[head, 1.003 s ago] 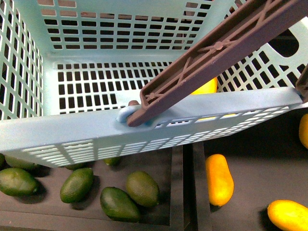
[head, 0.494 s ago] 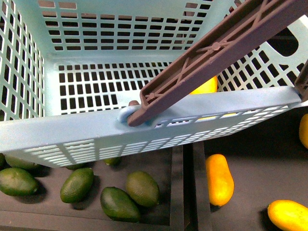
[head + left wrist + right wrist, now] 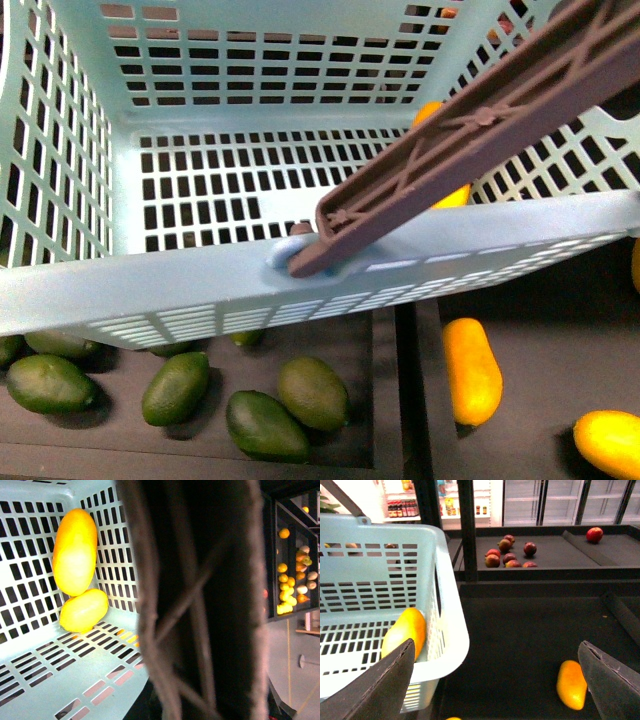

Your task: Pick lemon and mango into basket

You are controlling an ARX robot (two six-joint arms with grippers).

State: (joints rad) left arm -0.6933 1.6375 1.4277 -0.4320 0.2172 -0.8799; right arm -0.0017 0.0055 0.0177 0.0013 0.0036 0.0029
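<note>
The pale teal basket (image 3: 200,285) fills most of the front view, and its brown handle (image 3: 470,135) slants across it. Inside, in the left wrist view, the mango (image 3: 75,550) lies against the slotted wall with the lemon (image 3: 84,611) touching its end in the corner. My left gripper is shut on the basket's handle (image 3: 200,600), which hides its fingers. The right wrist view shows the mango (image 3: 405,630) inside the basket's wall (image 3: 451,630). My right gripper (image 3: 502,685) hangs open and empty beside the basket, over a dark tray.
Several dark green fruits (image 3: 175,388) lie in the tray below the basket. Loose mangoes (image 3: 472,370) lie in the adjacent tray, one (image 3: 571,684) near my right fingers. A black post (image 3: 466,530) and a shelf of red fruit (image 3: 510,555) stand behind.
In the front view the basket and handle have shifted a little right and down. More yellow fruit now shows above the handle.
</note>
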